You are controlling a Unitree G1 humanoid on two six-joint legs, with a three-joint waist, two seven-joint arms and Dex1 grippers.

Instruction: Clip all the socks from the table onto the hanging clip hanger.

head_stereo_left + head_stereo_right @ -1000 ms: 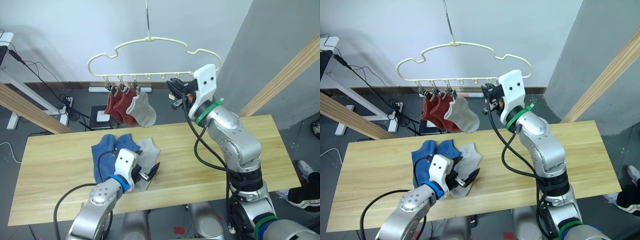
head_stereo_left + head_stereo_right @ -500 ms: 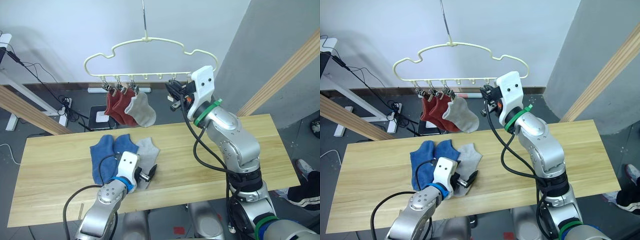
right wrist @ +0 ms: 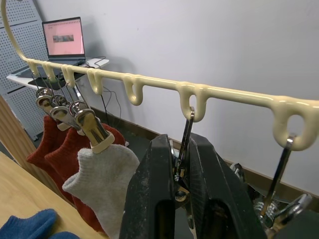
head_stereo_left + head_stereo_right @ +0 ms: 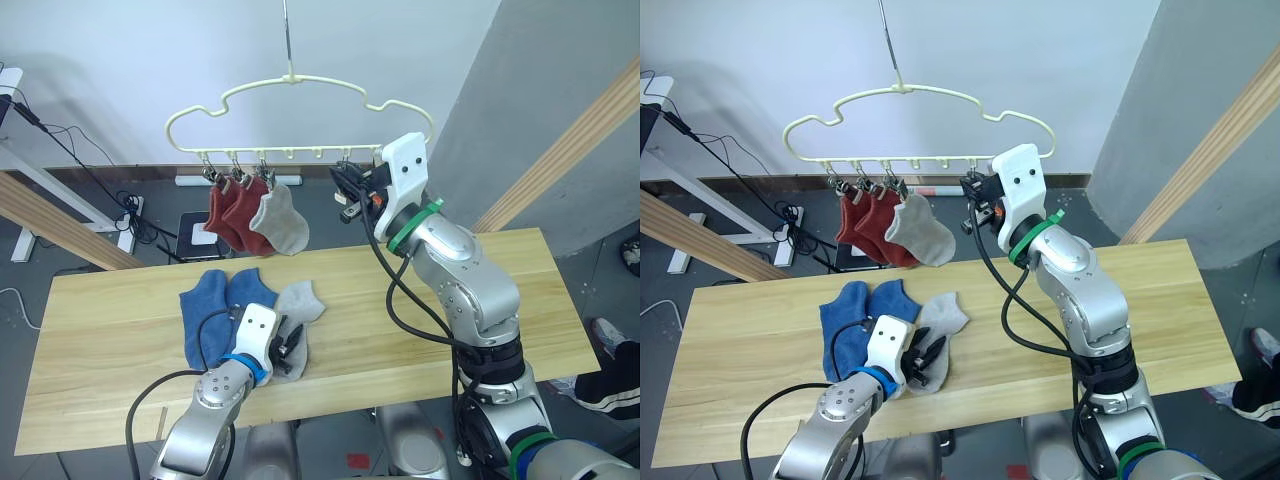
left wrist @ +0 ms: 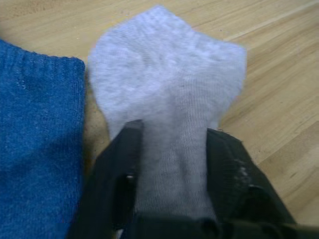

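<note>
Tabletop [image 4: 450, 290] carries two blue socks [image 4: 215, 305] and a grey sock [image 5: 169, 99] pinched by the left tool [image 4: 283, 350], while above it the right tool [image 3: 182, 174] squeezes a metal clip [image 3: 185, 134] of the clip hanger [image 4: 300, 85] beside three hung socks [image 4: 250, 212].

Readable text: none that I can make out anywhere.
Laptop screen [image 3: 63, 36]: there's a pinkish page open with a few lines on it, way too small for me to read.
Socks, hanger, table: no labels, brands or numbers showing on any of them.
</note>
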